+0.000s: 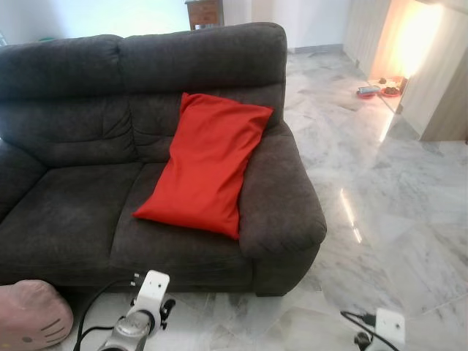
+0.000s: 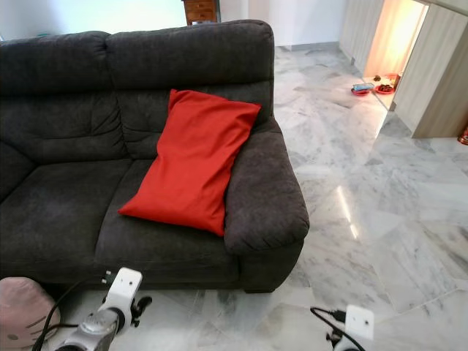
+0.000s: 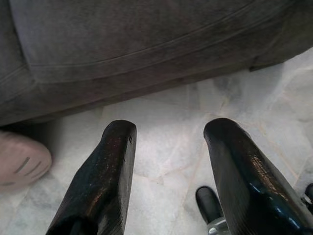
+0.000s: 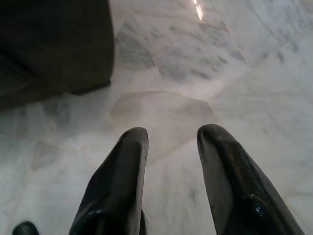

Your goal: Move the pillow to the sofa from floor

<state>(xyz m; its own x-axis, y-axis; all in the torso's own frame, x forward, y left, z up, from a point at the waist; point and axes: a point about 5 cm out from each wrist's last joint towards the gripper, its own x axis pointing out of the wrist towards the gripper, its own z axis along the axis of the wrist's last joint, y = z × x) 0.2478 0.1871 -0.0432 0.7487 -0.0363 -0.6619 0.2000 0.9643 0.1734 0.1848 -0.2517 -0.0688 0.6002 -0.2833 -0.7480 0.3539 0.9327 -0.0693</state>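
Left gripper (image 3: 168, 147) low over the marble floor (image 1: 409, 212) by the sofa's front edge, 2 fingers spread apart, holding nothing. Right gripper (image 4: 171, 152) same: parted, empty, over bare floor off the sofa's front right corner. Red pillow (image 1: 208, 164) lies on the sofa (image 1: 73, 146), leaning into the right armrest and backrest. Pink plush (image 1: 29, 314) on floor at the sofa's front left.

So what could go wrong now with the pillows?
1. The red pillow only leans on the sofa armrest, so it might slide down.
2. The pink pillow lies on the floor by the left tool, which is open; the arm's cable might snag on it.
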